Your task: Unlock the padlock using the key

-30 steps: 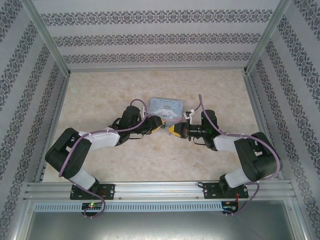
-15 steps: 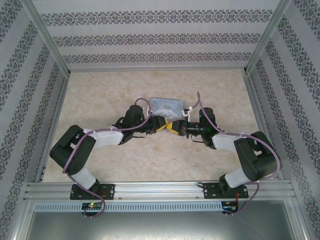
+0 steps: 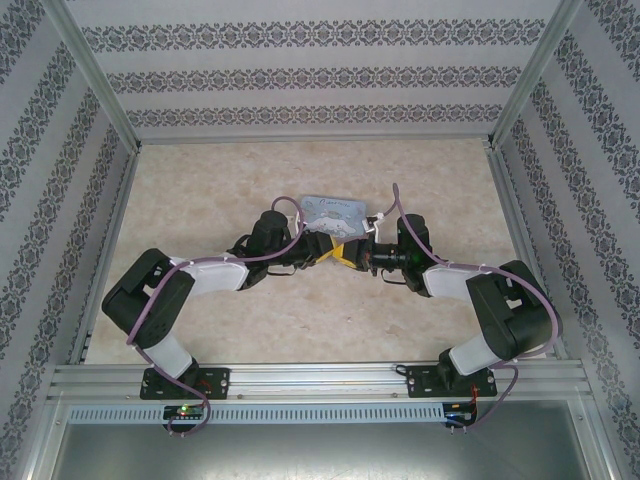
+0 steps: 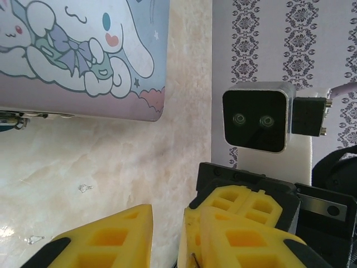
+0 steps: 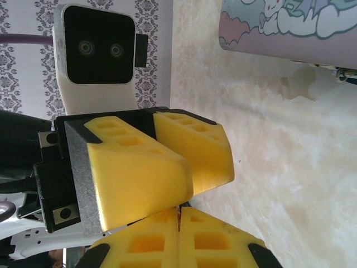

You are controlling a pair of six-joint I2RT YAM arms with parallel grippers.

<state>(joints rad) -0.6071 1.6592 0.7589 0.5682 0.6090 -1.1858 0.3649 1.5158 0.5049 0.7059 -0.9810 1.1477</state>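
Now versus a second ago: left gripper (image 3: pixel 322 251) and right gripper (image 3: pixel 349 256) are brought closer together; their tips almost meet in the top view, where a gap was seen before.
left arm: elbow is shifted rightward, toward the centre; little is changed from half a second ago.
cartoon tin (image 3: pixel 335 211): lies just beyond both grippers on the table (image 3: pixel 300 330); it is slightly turned compared with before.
left gripper state: narrow; a slim strip of table is seen between its fingers (image 4: pixel 106 241); whether anything is held cannot be told.
right gripper state: pads (image 5: pixel 217 245) are pressed together; whether anything is pinched cannot be told.
padlock (image 4: pixel 8 124): teal, at the tin's near edge, cut off by the left wrist view's border, apart from both grippers.
key: too small to be made out.
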